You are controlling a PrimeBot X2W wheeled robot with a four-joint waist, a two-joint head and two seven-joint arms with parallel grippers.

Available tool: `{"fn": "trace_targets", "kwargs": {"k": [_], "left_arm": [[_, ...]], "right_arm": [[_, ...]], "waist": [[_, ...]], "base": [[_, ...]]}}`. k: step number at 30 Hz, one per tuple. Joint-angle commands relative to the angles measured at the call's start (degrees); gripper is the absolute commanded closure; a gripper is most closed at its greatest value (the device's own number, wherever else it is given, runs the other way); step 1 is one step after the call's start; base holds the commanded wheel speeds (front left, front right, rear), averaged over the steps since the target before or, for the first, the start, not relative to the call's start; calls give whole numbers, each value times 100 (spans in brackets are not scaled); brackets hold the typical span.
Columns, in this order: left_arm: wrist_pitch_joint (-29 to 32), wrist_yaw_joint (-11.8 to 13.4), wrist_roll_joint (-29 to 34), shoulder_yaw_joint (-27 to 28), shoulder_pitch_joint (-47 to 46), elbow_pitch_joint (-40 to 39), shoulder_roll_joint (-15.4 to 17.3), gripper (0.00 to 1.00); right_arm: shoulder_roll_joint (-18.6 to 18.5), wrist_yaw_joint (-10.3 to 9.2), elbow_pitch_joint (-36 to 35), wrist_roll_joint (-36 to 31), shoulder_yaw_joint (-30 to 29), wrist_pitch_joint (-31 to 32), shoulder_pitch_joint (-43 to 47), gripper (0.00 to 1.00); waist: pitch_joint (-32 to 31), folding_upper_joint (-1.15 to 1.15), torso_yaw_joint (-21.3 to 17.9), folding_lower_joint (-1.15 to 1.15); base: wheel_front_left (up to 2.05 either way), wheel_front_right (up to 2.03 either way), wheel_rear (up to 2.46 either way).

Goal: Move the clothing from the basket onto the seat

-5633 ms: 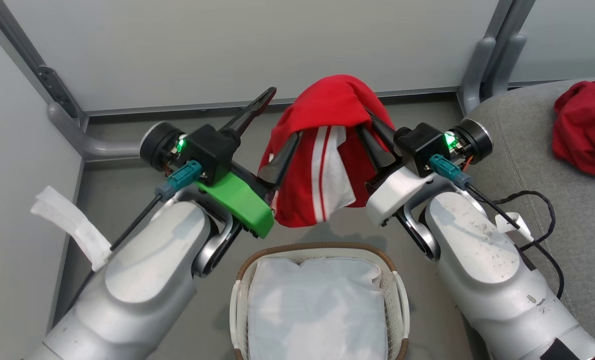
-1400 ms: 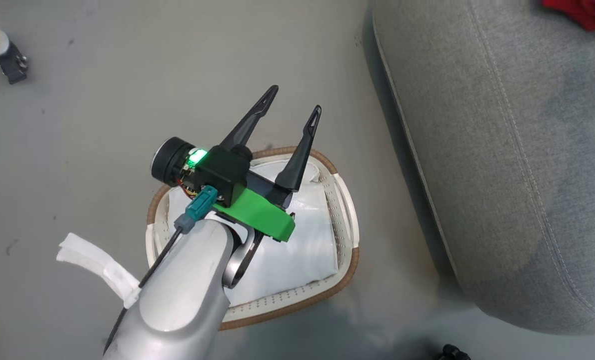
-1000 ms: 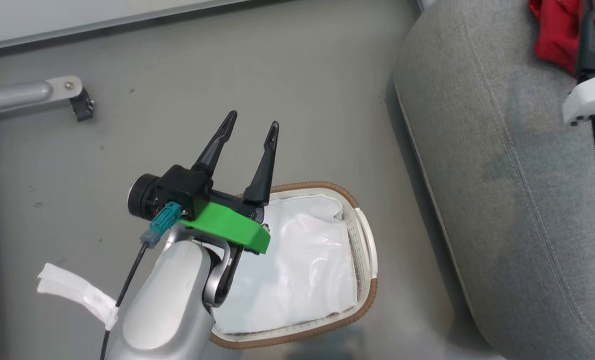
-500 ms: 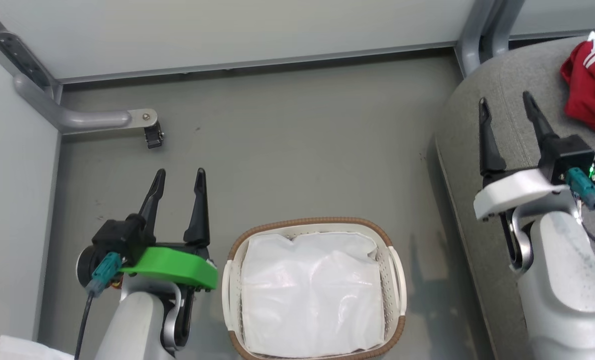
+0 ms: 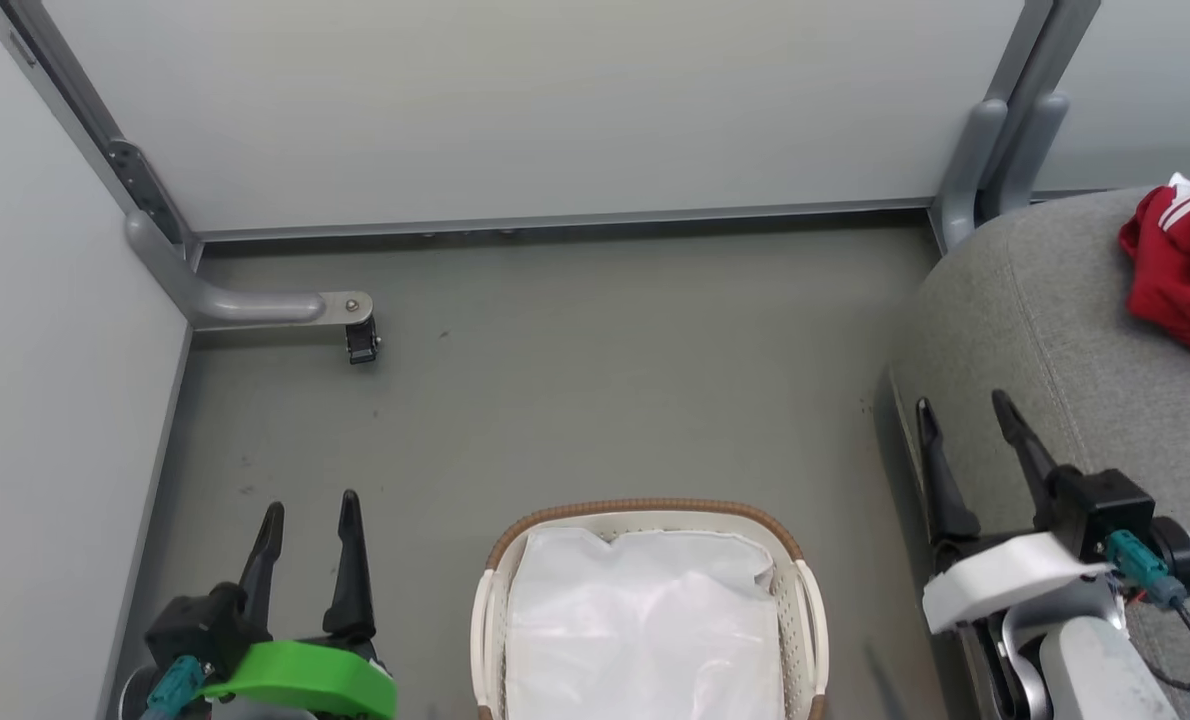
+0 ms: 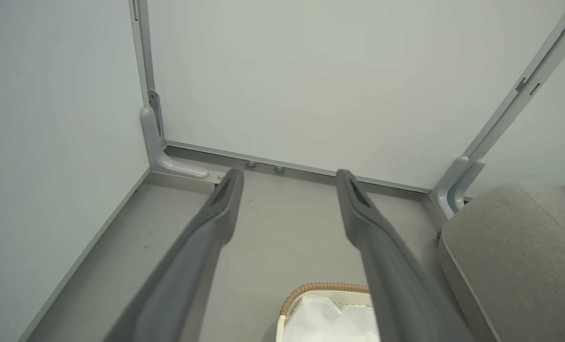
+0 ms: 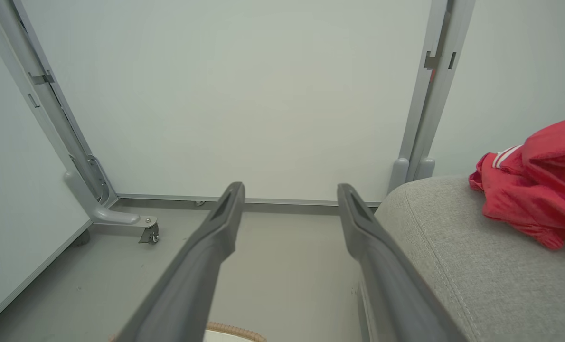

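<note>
Lying in a crumpled red heap with white stripes at its top, the clothing (image 5: 1180,265) sits on the seat (image 5: 1035,330), far over at the right of the head view and cut by the picture's edge. From the right tool (image 5: 962,402) it is ahead and off to the right, near but not touching. From the left tool (image 5: 312,503) it is well apart, with the basket (image 5: 645,507) between, so the right arm is plainly the nearer one. The heap is bunched and has no clear long axis. Both tools point forward with their fingers spread wide, and neither holds or touches anything: the right one hangs over the seat's near edge, the left one over bare floor (image 5: 575,370) beside the basket. The basket sits low between the arms, and the part of its inside that can be seen is a white liner (image 5: 645,620) with no red on it, though its near end is cut off. Judging from that, the moving looks done, and any further move would be a check of the basket.
</note>
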Motion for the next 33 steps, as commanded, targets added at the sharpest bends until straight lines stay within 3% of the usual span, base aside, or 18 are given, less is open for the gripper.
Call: {"fn": "trace_targets", "kwargs": {"k": [1, 9, 30, 31, 33], "left_arm": [[5, -11, 50, 25, 132, -16, 4, 0], [5, -10, 31, 9, 392, -15, 4, 0], [5, -82, -89, -45, 432, 36, 4, 0], [2, -58, -80, -45, 373, 26, 0, 100], [5, -55, -99, -46, 375, 115, -1, 100]], "right_arm": [[-22, -8, -51, 80, 40, -13, 178, 0], [-22, -8, -103, 102, 156, -13, 645, 0], [-22, -8, 33, 236, 253, -13, 716, 0], [2, 0, 16, 198, 252, 0, 643, 100], [22, 0, 104, 209, 254, 7, 650, 100]], "waist": [[-187, 0, 29, 1], [-429, 0, -39, 1], [-519, 0, -73, 1], [-519, 0, -73, 1], [-518, 0, -72, 1]], "base": [[0, 0, 0], [0, 0, 0], [0, 0, 0], [0, 0, 0], [0, 0, 0]]}}
